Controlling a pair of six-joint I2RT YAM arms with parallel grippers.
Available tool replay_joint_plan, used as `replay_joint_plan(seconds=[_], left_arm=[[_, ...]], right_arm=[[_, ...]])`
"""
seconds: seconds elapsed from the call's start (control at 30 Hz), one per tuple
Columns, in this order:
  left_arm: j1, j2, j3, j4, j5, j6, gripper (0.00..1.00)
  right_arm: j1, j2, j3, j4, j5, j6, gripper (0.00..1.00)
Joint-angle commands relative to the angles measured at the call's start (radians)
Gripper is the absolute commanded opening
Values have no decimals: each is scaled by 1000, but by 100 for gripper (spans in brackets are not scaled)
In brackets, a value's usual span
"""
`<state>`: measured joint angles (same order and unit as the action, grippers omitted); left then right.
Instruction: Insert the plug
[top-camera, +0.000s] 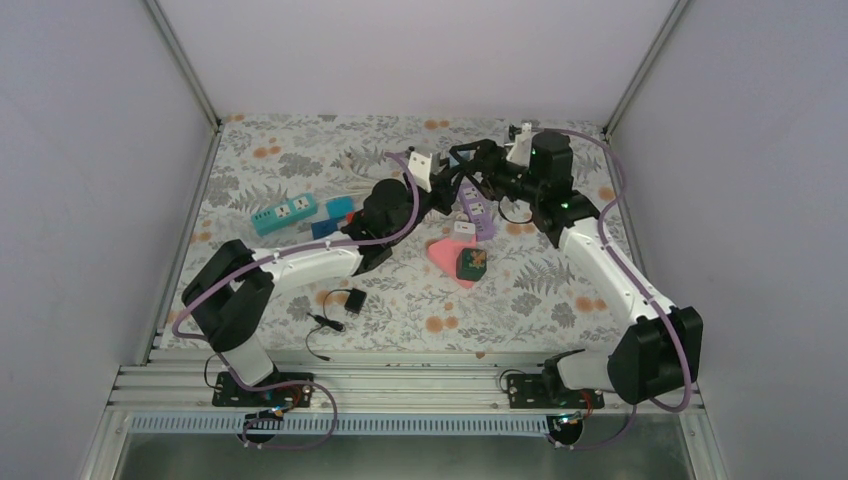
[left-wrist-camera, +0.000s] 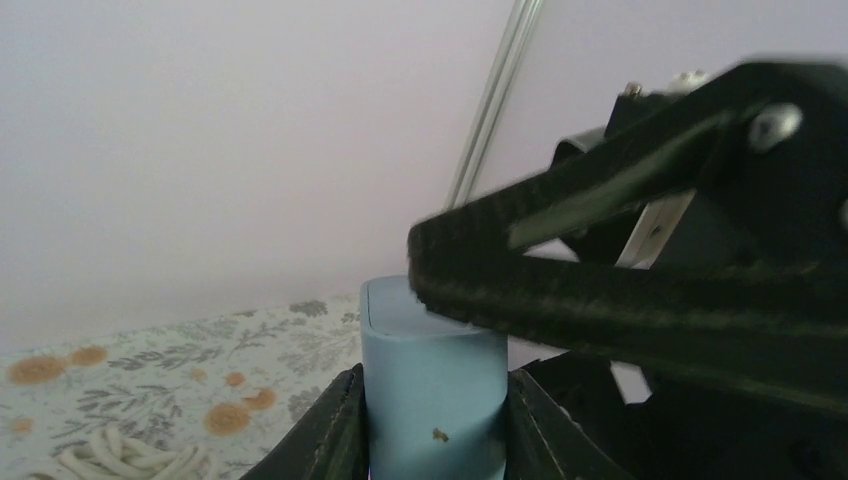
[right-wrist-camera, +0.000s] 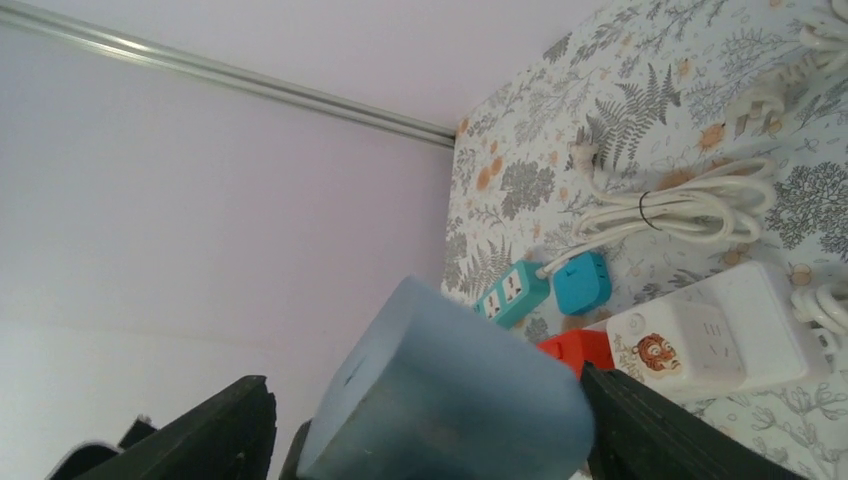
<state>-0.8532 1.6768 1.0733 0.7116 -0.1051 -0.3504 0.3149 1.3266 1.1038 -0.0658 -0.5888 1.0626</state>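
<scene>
Hand-off in mid-air: the left gripper (left-wrist-camera: 435, 425) is clamping a pale blue block (left-wrist-camera: 430, 350) between its fingers and holding it upright at the far end of the lavender power strip (top-camera: 478, 215). Whether the block is that strip's raised end, I cannot tell from where I am standing. The right gripper (right-wrist-camera: 430, 410) is straddling the same block with its jaws standing wide, a gap showing on one side, so it is not gripping. No plug is sitting in any socket of the power strip that I can see. A black plug (top-camera: 352, 299) on its cord is lying on the flowered table (top-camera: 300, 140), well in front of the power strip, on the left arm's side. To my eye the hand-off is already well under way.
</scene>
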Motion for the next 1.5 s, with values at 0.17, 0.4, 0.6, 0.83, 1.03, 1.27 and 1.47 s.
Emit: replay_joint_plan(seconds=[0.17, 0.4, 0.6, 0.83, 1.03, 1.27, 1.47], left_arm=[[63, -79, -38, -108, 301, 278, 24], [168, -167, -52, -280, 697, 494, 24], [224, -138, 57, -485, 970, 571, 24], [262, -90, 195, -727, 1284, 575, 24], [263, -67, 326, -946, 1326, 577, 24], [264, -132, 304, -959, 1330, 527, 24], [273, -214, 234, -935, 1315, 518, 23]], right_arm=[[15, -49, 145, -357, 161, -442, 95], [15, -80, 131, -522, 55, -677, 93], [17, -176, 38, -418, -164, -714, 92], [31, -194, 11, -279, -256, -750, 79], [60, -172, 28, -249, -291, -851, 70], [71, -146, 26, -207, -361, -857, 48], [76, -170, 12, -191, -466, -872, 54]])
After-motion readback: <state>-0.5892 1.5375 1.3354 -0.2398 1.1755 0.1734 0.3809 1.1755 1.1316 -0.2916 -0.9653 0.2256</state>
